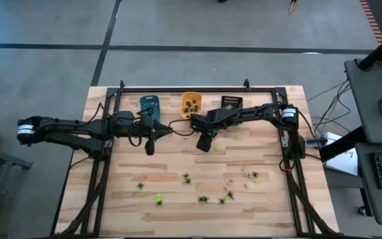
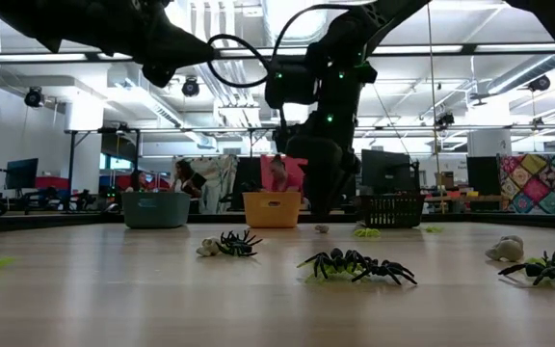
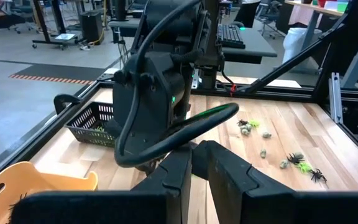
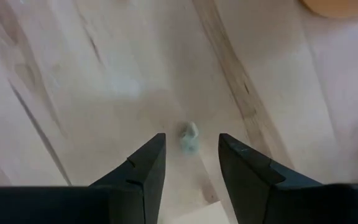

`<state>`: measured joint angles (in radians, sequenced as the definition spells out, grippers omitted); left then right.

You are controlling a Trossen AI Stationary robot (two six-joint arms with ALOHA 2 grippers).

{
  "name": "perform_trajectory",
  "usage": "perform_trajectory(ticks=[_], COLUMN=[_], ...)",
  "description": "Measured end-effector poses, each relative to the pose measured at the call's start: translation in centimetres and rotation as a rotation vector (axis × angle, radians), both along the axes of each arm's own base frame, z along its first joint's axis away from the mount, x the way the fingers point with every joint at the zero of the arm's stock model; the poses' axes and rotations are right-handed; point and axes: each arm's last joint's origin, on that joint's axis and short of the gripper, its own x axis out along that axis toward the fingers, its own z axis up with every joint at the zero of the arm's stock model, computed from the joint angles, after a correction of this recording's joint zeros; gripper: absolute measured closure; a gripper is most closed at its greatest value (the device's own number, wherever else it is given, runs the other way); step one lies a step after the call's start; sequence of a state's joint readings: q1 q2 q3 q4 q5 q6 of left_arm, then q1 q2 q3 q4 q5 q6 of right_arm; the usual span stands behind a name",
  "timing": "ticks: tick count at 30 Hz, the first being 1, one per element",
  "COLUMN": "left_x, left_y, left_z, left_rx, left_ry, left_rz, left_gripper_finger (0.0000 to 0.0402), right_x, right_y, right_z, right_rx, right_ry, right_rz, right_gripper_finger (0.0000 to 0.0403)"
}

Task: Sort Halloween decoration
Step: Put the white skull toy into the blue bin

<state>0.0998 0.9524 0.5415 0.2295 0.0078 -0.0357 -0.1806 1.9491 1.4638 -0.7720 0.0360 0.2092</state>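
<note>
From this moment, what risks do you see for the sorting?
1. The right gripper is open, with a tiny pale figure on the wood between its fingertips. A piece this small may slip out or be pushed aside if the fingers close.
2. The left gripper, shut, hangs near the right arm, so they might collide.
3. Figures lie close together near the front edge, so two may be taken at once.

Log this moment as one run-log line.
right gripper: open over pale figure on table | left gripper: shut, empty, waiting mid-table

Dark cabled arms, wedge-shaped fingers (image 4: 143, 174)
</note>
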Motion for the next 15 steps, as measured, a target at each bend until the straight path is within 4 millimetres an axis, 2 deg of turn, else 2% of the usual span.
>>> perform_trajectory(ticks=[15], left_x=[0.0], left_y=[0.0], left_z=[0.0], left_rx=[0.000], left_ry=[0.001], left_rz=[0.000], left_gripper_finger=[0.0365], right_x=[0.7], right_y=[0.3], right_z=[-2.2], right_rx=[0.006], right_ry=[0.028], right_rz=[0.013], right_gripper_finger=[0.0291])
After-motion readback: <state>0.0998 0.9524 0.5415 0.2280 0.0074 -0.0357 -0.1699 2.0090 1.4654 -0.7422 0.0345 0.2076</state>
